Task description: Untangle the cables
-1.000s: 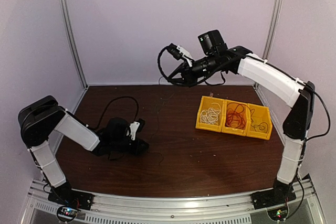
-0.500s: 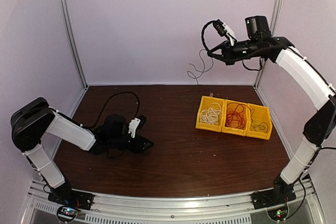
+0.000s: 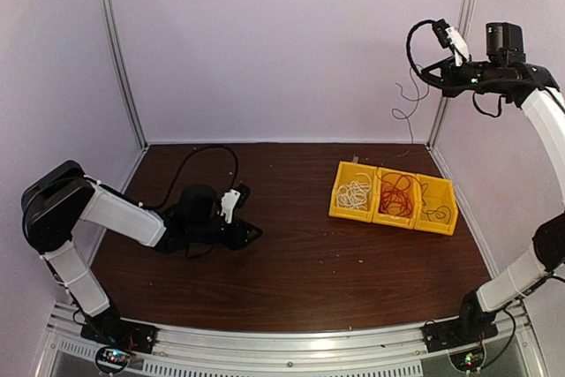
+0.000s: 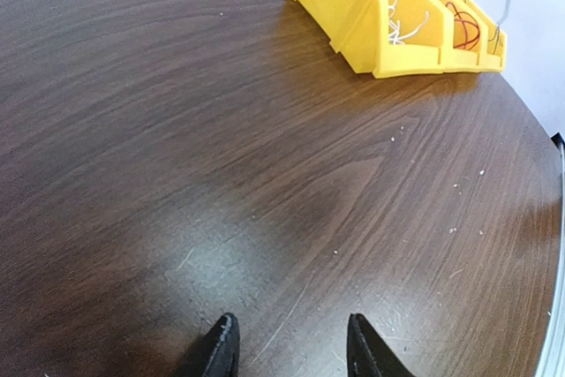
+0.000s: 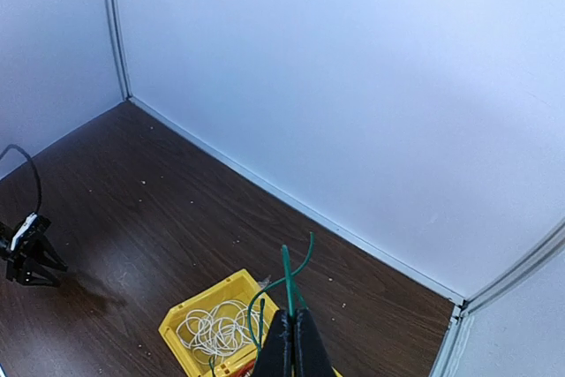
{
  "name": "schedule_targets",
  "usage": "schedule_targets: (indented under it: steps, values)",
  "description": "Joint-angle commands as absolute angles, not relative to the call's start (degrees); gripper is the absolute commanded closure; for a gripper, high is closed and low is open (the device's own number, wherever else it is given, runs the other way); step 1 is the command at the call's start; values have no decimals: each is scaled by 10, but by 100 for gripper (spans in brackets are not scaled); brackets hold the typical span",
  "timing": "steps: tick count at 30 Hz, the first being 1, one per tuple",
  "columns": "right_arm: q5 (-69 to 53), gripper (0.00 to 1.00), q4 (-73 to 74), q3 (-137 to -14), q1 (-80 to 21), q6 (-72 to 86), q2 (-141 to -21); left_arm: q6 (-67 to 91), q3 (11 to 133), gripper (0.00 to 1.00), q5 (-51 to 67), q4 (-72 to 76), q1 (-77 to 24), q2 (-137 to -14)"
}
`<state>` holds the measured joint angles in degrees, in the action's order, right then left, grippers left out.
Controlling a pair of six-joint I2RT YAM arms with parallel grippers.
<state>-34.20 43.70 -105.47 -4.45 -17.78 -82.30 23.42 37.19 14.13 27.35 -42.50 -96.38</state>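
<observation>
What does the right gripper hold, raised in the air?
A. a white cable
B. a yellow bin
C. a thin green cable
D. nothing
C: the right wrist view shows the right gripper shut on a thin green cable; the white cable lies in the yellow bin.

- Right gripper (image 5: 292, 317): sitting at the bottom edge, its two dark fingers pinching together on a green cable (image 5: 287, 271).
- Green cable: rising straight up from between the fingertips and curling right at the top. A second strand is looping down on the left towards the bin.
- Bin (image 5: 174, 346): yellow, lying on the table below the gripper and partly cut off by the frame.
- White cable (image 5: 216, 328): lying in a loose coil inside the bin.
- Table (image 5: 132, 183): dark brown wood, running back to the white walls (image 5: 309, 86).
- Left gripper (image 5: 26, 258): resting low over the table at the far left edge, well apart from the bin.
</observation>
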Motion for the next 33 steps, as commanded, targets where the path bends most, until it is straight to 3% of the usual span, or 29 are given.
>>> schedule_targets:
  steps: [1,18,33]
  values:
    - [-320,100,461,-1044,1,-178,-802,231,389,58,130,278,-428,-992]
    - [-300,100,457,-940,119,-210,-746,224,409,58,124,259,-428,-1008]
    - [-291,100,465,-982,146,-210,-751,234,397,58,120,264,-428,-1006]
